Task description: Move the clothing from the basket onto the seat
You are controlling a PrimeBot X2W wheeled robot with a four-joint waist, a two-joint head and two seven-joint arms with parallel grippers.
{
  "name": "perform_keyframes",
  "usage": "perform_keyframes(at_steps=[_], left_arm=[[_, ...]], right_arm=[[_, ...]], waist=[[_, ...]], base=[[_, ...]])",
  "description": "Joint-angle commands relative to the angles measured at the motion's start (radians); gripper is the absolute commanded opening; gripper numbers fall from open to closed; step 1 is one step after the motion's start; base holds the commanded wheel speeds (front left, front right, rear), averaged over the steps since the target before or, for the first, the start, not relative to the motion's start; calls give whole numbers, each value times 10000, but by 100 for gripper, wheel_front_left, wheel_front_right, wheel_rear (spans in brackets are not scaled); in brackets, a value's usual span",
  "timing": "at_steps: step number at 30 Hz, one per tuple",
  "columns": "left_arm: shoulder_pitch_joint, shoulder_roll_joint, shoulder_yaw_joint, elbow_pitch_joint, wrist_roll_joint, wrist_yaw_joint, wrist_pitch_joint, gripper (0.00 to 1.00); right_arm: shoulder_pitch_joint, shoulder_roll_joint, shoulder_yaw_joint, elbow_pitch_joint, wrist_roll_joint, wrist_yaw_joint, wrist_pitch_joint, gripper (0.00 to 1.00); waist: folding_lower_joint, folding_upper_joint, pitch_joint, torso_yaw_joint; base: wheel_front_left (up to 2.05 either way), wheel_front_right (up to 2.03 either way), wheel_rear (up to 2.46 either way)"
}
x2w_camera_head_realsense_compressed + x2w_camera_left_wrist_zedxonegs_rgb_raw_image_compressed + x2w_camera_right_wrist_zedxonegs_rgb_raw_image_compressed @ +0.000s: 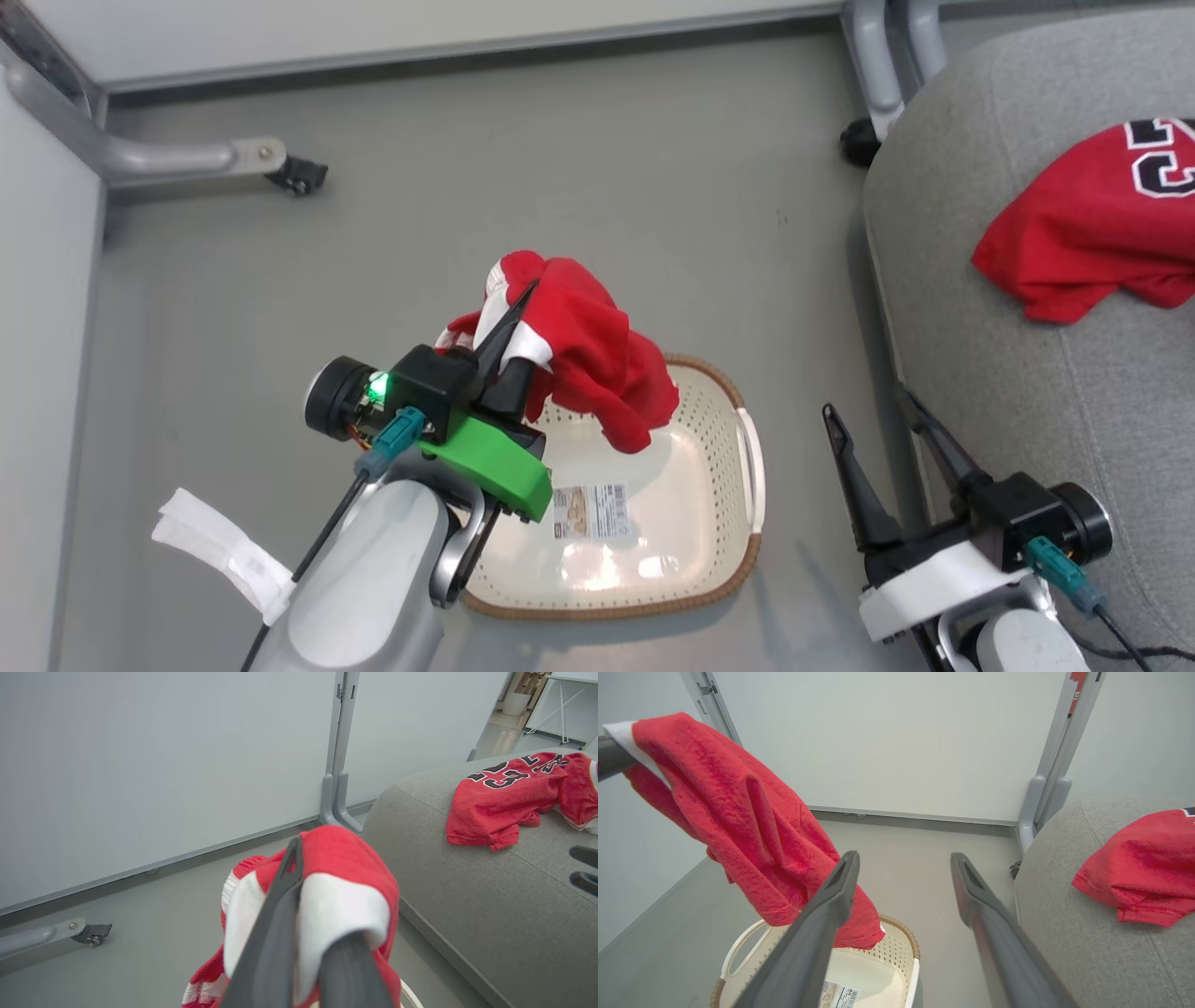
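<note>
My left gripper (523,308) is shut on a red garment with white stripes (597,359), holding it up above the cream basket (719,551); its lower end hangs down to the basket's far rim. From the left wrist view the cloth (336,882) drapes over the shut fingers (275,924). In the right wrist view the same garment (747,826) hangs over the basket (896,952), whose bottom shows a label. A red jersey with "23" (1102,224) lies on the grey seat (1008,392) at the right. My right gripper (868,406) stands open beside the seat's edge, holding nothing.
Grey floor surrounds the basket. Pale partition walls stand behind, with metal legs on castors (299,173) at the left and another castor (859,140) near the seat. A white strap (224,551) hangs off my left forearm.
</note>
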Motion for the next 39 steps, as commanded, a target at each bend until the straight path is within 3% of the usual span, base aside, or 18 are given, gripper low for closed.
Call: perform_keyframes(at_steps=[1, 14, 30, 39], left_arm=[[319, -77, 93, -39, 64, -30, -8, 0], [580, -378, 227, -430, 237, 9, -7, 0], [33, -464, -1620, -761, -118, 260, -7, 0], [-351, -462, -2728, -1224, -542, 425, -7, 0]], right_arm=[[361, 15, 68, 52, 99, -12, -1, 100], [1072, 1, 817, -68, 761, -12, -1, 100], [-202, 128, 2472, 175, 1491, -13, 0, 100], [-552, 79, 2782, 898, 1610, -13, 0, 100]], waist=[[1, 0, -2038, 13], [1, 0, -2965, -320], [1, 0, -2746, -391], [1, 0, -2583, -73]], base=[[0, 0, 0], [0, 0, 0], [0, 0, 0], [0, 0, 0]])
